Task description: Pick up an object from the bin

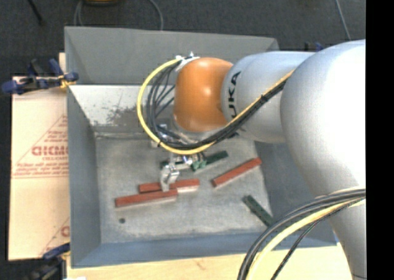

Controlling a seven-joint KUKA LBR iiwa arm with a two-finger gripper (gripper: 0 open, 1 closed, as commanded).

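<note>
Carefully now: your pincer (170,174), released or clenched you cannot tell, hangs low over the short reddish bar (169,186) in the middle of the bin (83,149), and it touches a longer bar (146,199), so a grasp may catch both or knock it askew.

**Hidden under the arm**

The orange wrist cover (200,94) hides the top of the gripper, and the gripper (169,175) hides one end of a dark green stick (212,159) at its 2 o'clock. A speck (122,220) at the 7 o'clock of the bin (80,168) is too small to name.
</note>
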